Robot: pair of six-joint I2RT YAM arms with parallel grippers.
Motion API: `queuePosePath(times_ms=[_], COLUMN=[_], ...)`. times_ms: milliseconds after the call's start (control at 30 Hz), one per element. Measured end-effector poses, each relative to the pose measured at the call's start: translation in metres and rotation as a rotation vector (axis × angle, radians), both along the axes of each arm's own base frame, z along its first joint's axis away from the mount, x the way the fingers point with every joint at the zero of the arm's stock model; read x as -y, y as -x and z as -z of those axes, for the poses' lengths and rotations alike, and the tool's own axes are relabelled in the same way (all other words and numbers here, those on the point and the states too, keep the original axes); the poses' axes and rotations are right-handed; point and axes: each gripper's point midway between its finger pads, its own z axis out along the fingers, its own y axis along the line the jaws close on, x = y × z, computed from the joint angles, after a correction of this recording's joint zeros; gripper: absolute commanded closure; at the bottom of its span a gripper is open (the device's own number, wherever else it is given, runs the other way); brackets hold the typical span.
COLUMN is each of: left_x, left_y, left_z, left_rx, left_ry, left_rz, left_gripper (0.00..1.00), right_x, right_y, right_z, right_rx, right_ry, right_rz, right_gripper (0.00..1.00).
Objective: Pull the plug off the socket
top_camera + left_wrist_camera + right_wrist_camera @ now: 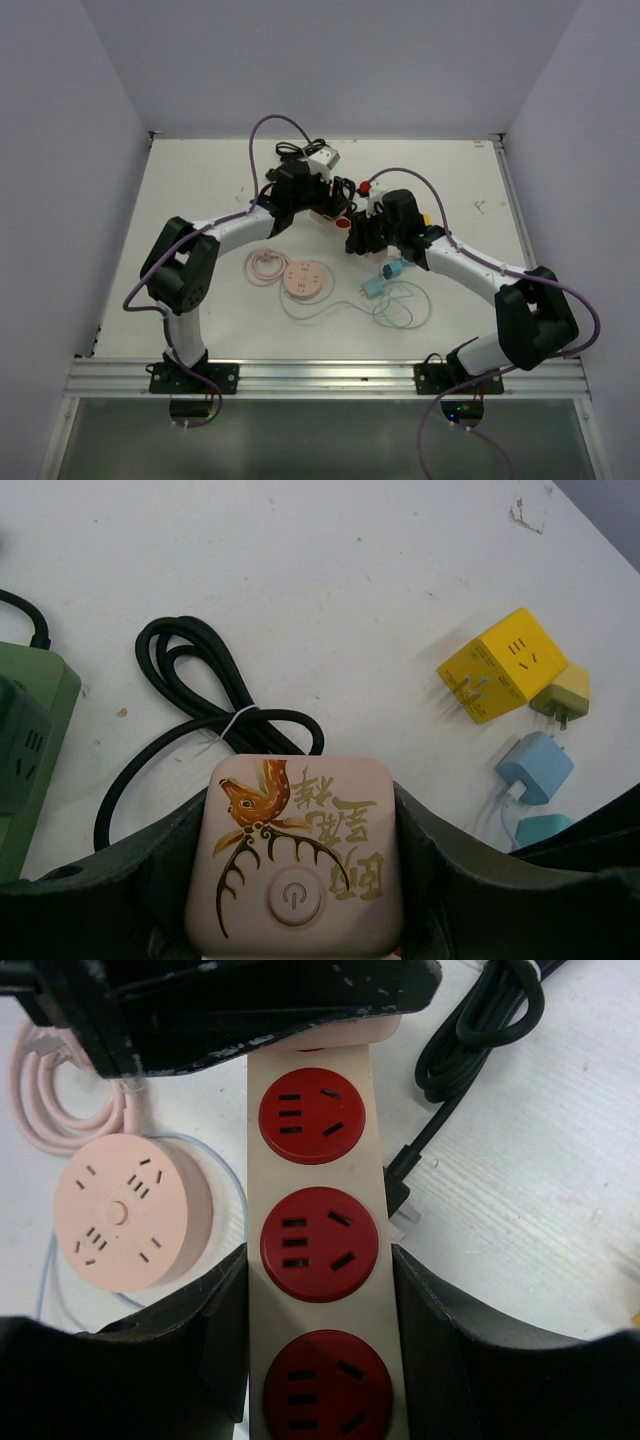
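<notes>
Left gripper (298, 880) is clamped on the pink plug on the pale power strip (300, 815), one finger pressed to each side beside the deer picture. The right gripper (322, 1340) is closed on the same strip farther along, a finger touching each edge, and the red sockets (319, 1244) lie with their slots uncovered between and ahead of its fingers. Just ahead of the left gripper a coiled black cable (200, 715) lies on the white surface (330, 570). Ahead and to its right sit a yellow cube adapter (505, 665) and a blue charger (535, 767). Left of the right gripper rests a round pink socket (130, 1210).
</notes>
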Motion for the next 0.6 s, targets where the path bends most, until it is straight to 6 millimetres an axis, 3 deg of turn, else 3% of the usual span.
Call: queuePosePath(times_ms=[267,600], left_x=[-0.009,-0.024], left_y=[0.009,0.014], left_z=[-0.007,-0.008], left_rx=[0.046,0.050], left_ry=[0.090,0.115], left_rz=[-0.041,-0.088], left_gripper=[1.00,1.00], right_x=[-0.001,-0.010], right_y=[0.004,0.006], right_z=[0.000,0.001], right_rx=[-0.111,-0.101], right_ry=[-0.138,-0.149], right_rz=[-0.011,-0.082], right_gripper=[1.00,1.00])
